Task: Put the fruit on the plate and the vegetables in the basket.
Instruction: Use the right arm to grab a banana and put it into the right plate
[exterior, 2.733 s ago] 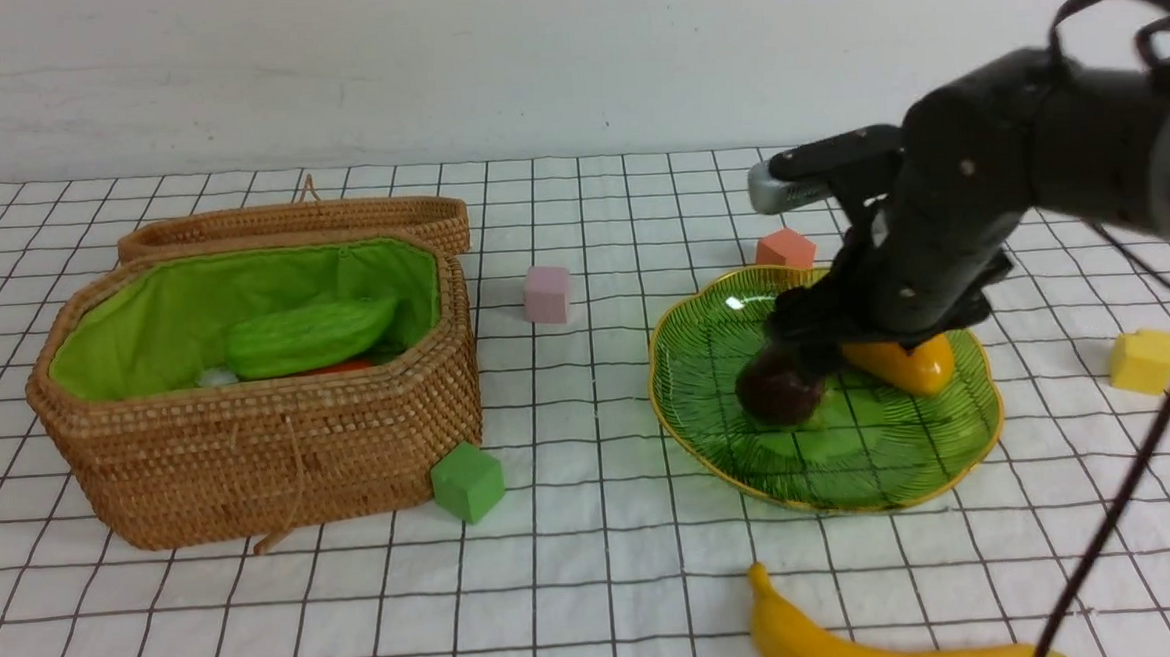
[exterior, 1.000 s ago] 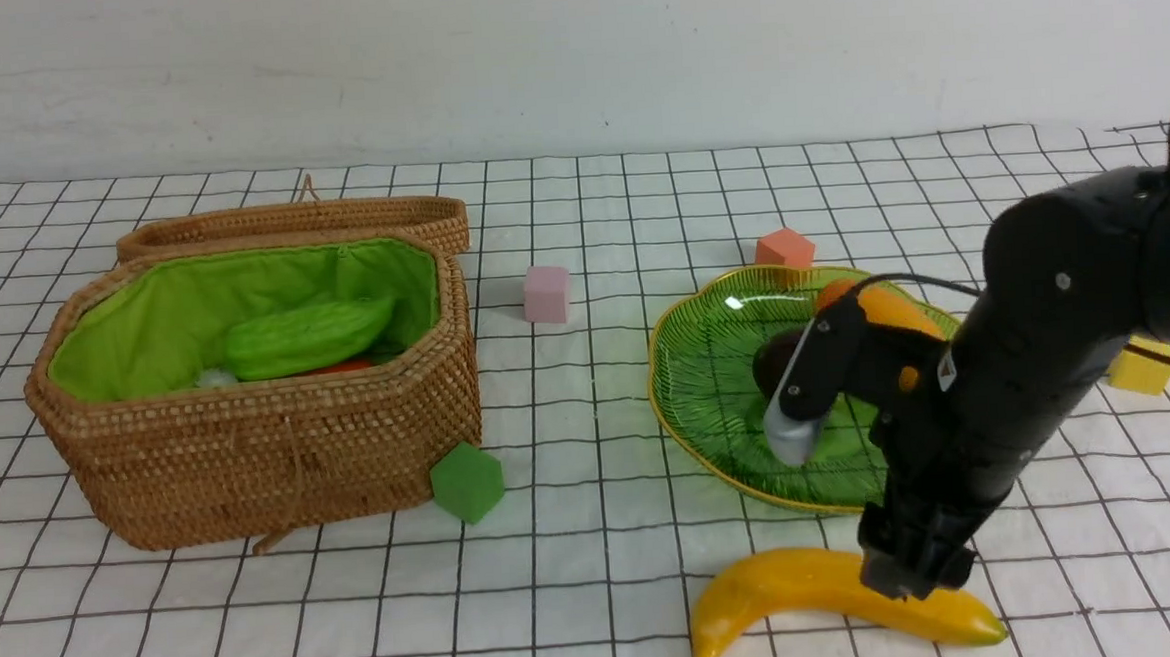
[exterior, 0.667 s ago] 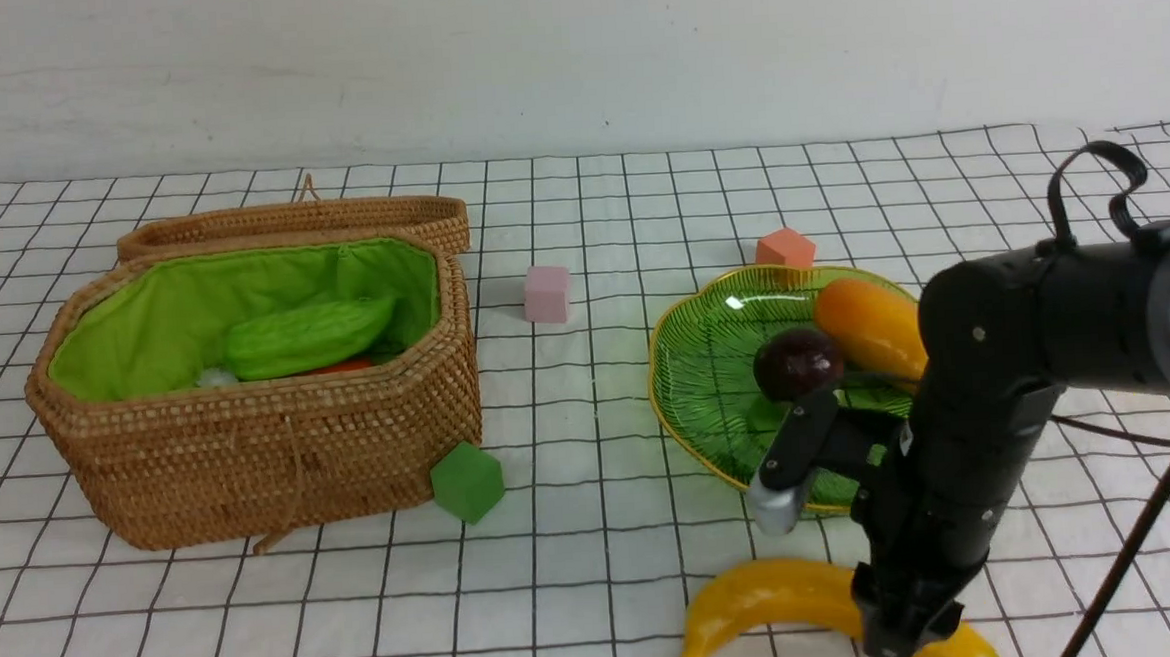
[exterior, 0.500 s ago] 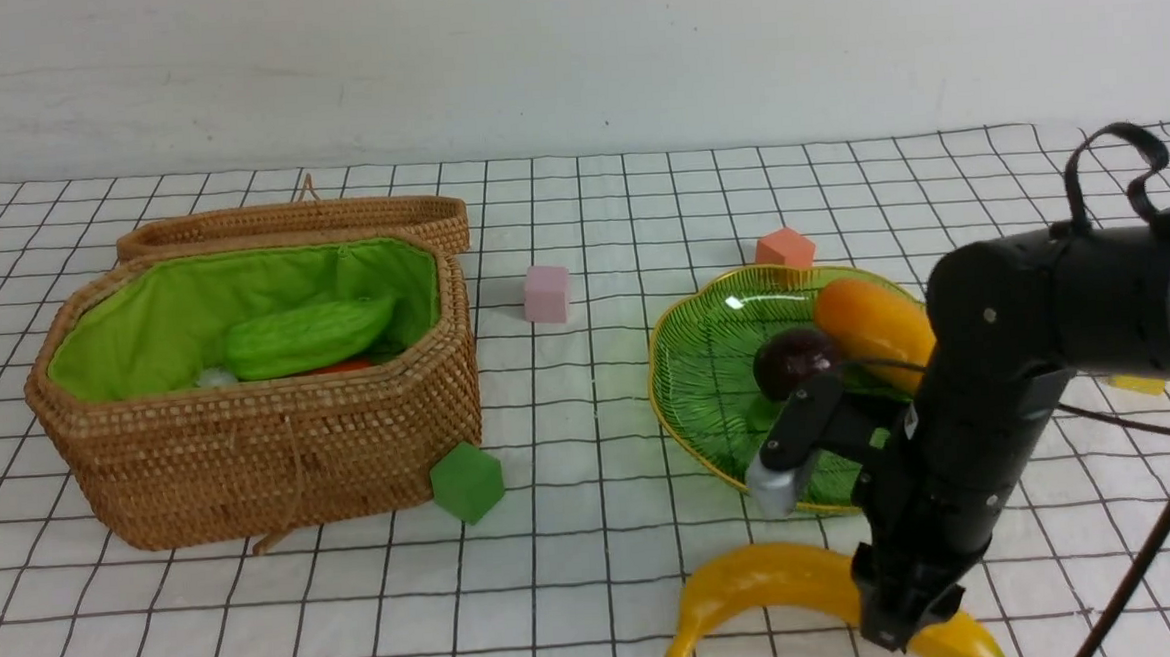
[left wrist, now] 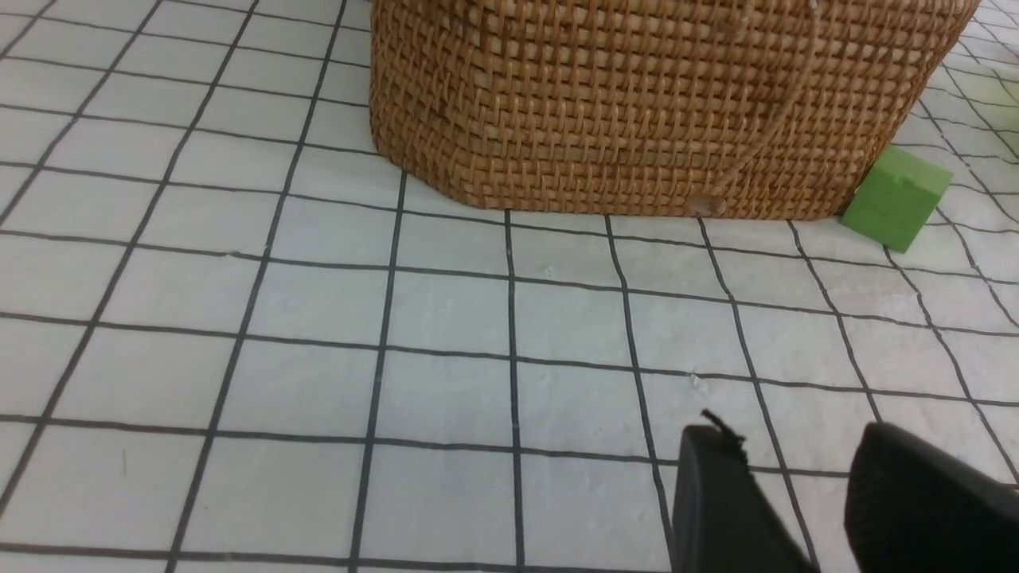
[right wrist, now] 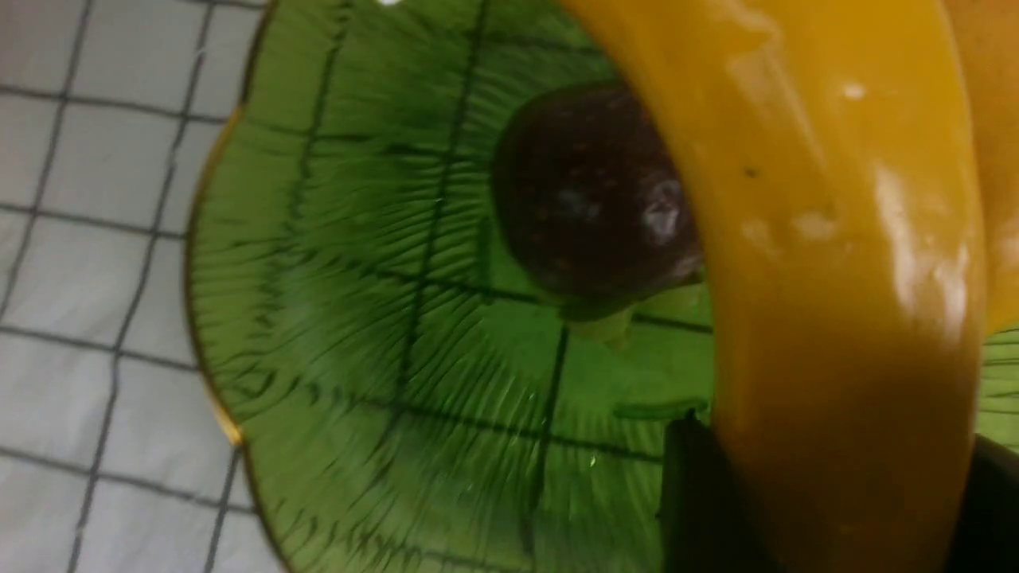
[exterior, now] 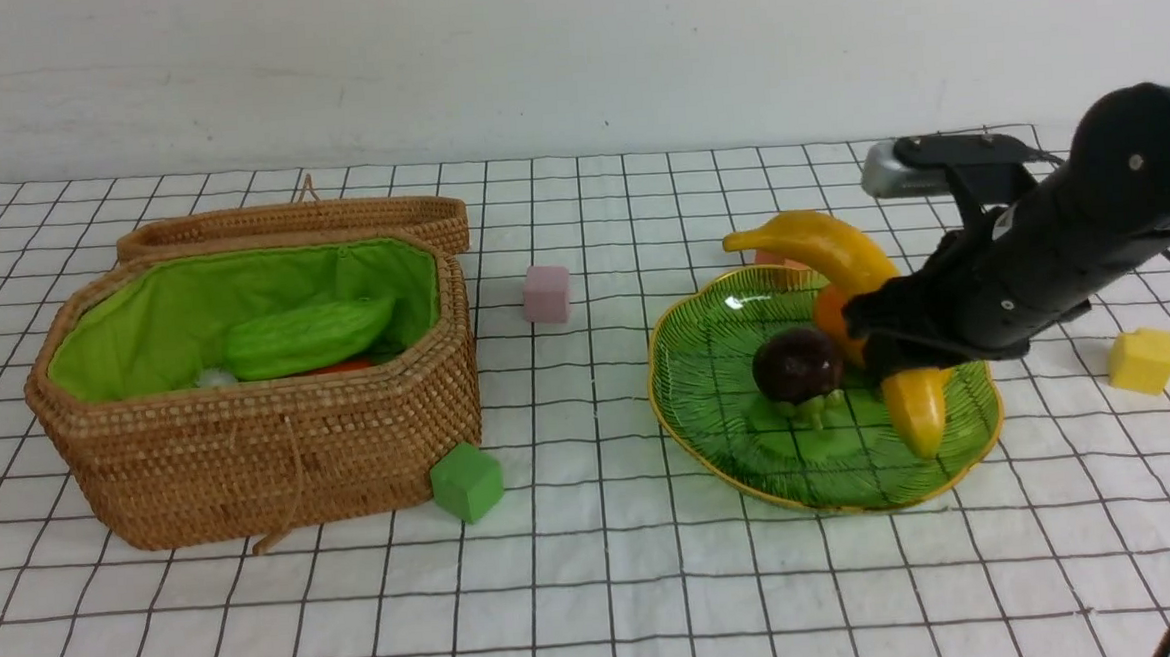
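Basket [exterior: 251, 456], left on the counter [exterior: 579, 589]: light-green gourd [exterior: 310, 338] inside, white and red bits beside it. Left end effector [left wrist: 812, 509] low over bare counter near the basket, jaws slightly apart, empty. Plate [exterior: 711, 432]: purple fruit [exterior: 797, 364] and mango [exterior: 830, 321] on it. Banana [exterior: 847, 255], lying on the counter a second ago, now hangs over the plate, clamped in the right end effector [exterior: 892, 352]. Last fruit; only the release appears to remain.

Basket [exterior: 251, 456] left, gourd [exterior: 310, 336] inside, plate [exterior: 711, 432] right, banana [exterior: 847, 260] above plate
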